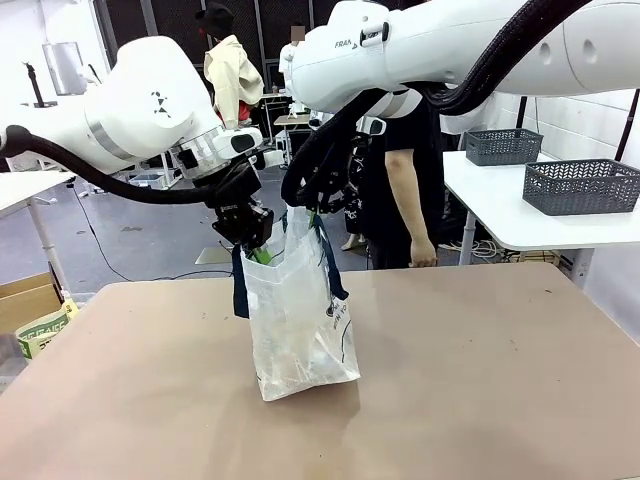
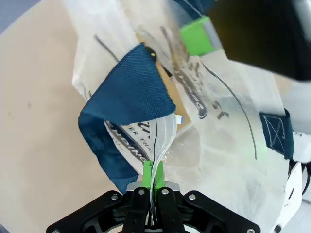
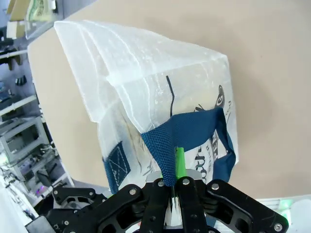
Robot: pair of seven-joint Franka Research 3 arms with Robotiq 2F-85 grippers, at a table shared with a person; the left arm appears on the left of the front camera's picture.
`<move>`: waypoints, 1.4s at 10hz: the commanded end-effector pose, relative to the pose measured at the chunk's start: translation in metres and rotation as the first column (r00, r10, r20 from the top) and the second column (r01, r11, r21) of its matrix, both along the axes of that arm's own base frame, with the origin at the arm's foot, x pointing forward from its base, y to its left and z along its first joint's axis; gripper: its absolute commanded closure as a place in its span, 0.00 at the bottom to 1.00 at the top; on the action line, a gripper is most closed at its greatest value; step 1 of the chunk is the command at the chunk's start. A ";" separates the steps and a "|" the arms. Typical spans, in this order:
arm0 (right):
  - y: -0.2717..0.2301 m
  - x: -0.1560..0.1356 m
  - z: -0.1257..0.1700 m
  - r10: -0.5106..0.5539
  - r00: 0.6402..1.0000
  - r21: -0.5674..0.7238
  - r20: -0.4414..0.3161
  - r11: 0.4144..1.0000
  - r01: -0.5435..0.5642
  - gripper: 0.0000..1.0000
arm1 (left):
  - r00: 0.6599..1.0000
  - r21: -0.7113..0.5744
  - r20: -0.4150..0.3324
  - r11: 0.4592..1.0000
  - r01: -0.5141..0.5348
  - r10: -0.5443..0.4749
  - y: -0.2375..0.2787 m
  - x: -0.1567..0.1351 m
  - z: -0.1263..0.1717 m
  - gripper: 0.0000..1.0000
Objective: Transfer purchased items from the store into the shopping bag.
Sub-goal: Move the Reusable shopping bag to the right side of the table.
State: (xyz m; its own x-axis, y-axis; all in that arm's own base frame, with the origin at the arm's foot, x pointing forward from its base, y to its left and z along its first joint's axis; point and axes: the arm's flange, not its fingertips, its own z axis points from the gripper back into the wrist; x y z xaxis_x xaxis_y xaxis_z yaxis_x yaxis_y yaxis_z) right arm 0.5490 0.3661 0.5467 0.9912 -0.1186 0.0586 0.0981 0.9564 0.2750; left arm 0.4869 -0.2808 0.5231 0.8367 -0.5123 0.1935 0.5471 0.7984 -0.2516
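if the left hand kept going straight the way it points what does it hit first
The shopping bag itself: the left hand is shut on its rim, so it would push into the plastic and the blue strap handle, probably then the table.

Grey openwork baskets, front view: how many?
2. Both on the white table at right: nearer basket by the picture's edge, farther basket behind it. More may be hidden.
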 end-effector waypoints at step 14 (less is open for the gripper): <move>0.012 0.016 0.001 -0.138 0.989 0.090 -0.053 0.986 0.142 1.00 | 0.960 -0.062 -0.046 0.958 -0.280 0.277 -0.030 -0.015 0.016 1.00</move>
